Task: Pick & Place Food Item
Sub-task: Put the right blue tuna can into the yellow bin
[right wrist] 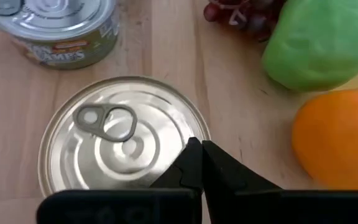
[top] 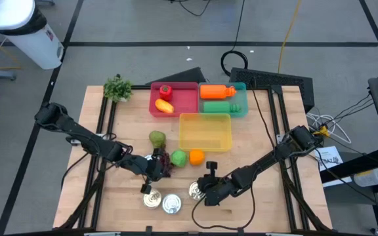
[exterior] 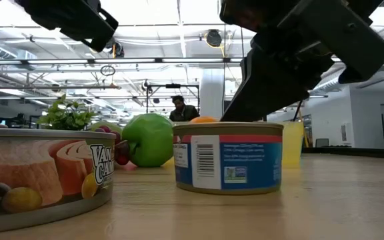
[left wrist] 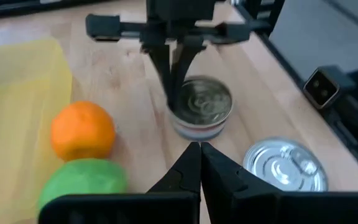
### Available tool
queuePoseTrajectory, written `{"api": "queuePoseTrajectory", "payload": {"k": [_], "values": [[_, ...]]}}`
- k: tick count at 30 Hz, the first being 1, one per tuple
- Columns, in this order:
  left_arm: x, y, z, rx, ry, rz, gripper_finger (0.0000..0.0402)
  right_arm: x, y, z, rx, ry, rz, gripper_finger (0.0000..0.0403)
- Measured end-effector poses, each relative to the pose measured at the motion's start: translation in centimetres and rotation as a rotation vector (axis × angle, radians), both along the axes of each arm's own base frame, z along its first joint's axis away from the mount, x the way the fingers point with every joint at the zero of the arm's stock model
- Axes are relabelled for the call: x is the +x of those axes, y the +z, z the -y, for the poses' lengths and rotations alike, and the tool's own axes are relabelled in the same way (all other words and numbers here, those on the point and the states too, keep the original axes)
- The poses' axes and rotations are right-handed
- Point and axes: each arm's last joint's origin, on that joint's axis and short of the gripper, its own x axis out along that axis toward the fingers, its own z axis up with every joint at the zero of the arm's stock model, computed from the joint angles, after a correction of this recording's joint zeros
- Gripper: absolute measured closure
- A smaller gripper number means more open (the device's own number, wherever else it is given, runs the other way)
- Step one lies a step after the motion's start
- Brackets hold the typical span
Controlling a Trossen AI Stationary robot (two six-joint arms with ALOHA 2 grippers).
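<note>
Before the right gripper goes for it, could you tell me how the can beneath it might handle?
The can looks rigid, and its smooth metal lid may be slippery. It stands flat on the table, so it should slide rather than roll. The shut right gripper would need opening.

Bright, even overhead light is falling on the wooden table [top: 241, 210], leaving only soft, short shadows under the arms in the high view. In the low view, ceiling strip lights [exterior: 179, 20] are blowing out to white and backlighting the dark arms into near silhouettes, while the nearest can [exterior: 42, 177] is blurring at the picture's edge. In the right wrist view the can lid [right wrist: 126, 134] is throwing pale glare, and the left wrist view's foreground is looking soft.
</note>
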Motion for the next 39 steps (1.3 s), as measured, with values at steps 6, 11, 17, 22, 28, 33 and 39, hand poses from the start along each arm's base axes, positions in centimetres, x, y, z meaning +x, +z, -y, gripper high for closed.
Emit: {"api": "queuePoseTrajectory", "payload": {"k": [6, 11, 17, 22, 28, 33, 39], "values": [[-0.4, -1.2, 0.0, -0.049, 0.014, 0.021, 0.0384, -0.1, 0.0, 0.2, -0.044, -0.028, 0.008, 0.0403], [-0.7, -1.6, 0.0, -0.065, 0.018, 0.018, 0.0398, -0.2, 1.6, 0.2, -0.065, -0.014, 0.066, 0.0403], [-0.5, -1.2, 0.1, -0.096, 0.023, 0.059, 0.0383, -1.4, 3.6, -1.5, 0.065, 0.051, 0.098, 0.0403], [-0.4, -1.2, 0.2, -0.094, 0.022, 0.065, 0.0390, -1.8, 1.9, -2.5, 0.062, 0.054, 0.052, 0.0403], [-0.3, -1.0, 0.2, -0.104, 0.022, 0.082, 0.0391, -2.9, 1.2, -2.5, 0.075, -0.020, -0.037, 0.0403], [-0.3, -1.1, 0.2, -0.098, 0.021, 0.080, 0.0383, -3.5, 0.9, -2.6, 0.073, -0.050, -0.072, 0.0403], [-0.3, -1.1, 0.2, -0.098, 0.022, 0.079, 0.0398, -3.7, 0.9, -2.8, 0.112, -0.058, -0.093, 0.0403]]}}
